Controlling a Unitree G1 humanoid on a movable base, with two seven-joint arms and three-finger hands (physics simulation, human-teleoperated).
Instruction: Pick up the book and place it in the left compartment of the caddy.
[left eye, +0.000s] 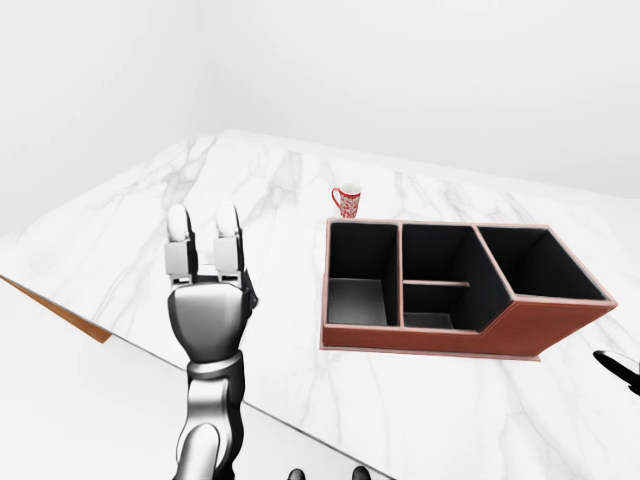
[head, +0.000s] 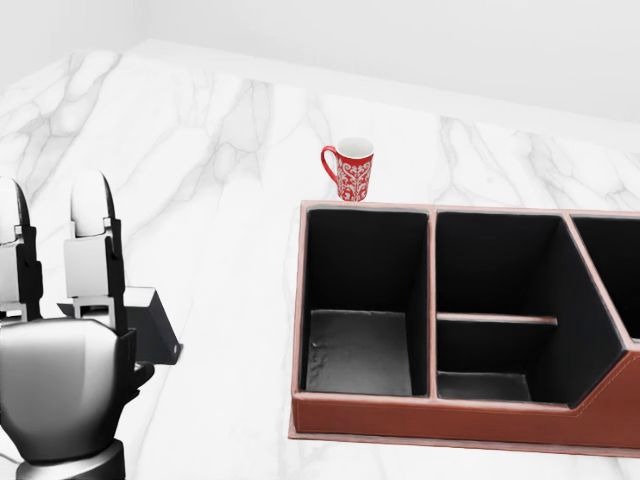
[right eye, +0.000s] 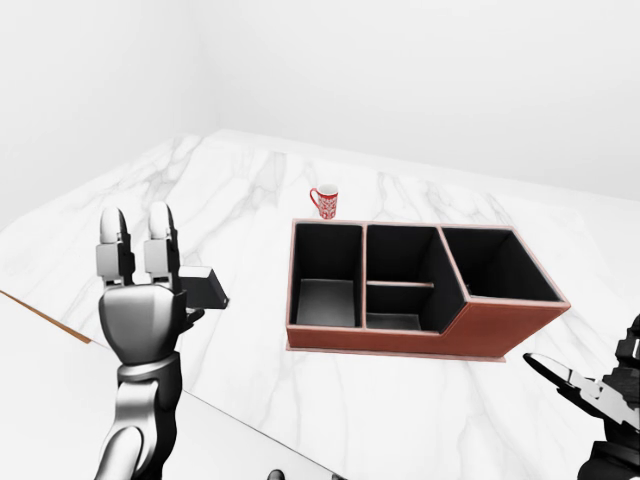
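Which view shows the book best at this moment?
The head view: the book pokes out to the right of the left hand, its dark cover and pale page edge visible. The right-eye view shows a smaller corner of it; in the left-eye view the hand hides it almost entirely.

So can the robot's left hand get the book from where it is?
Probably yes. The left hand is raised right beside the book, fingers open and pointing up, covering most of it in the head view. Nothing else stands between them; the caddy sits off to the right.
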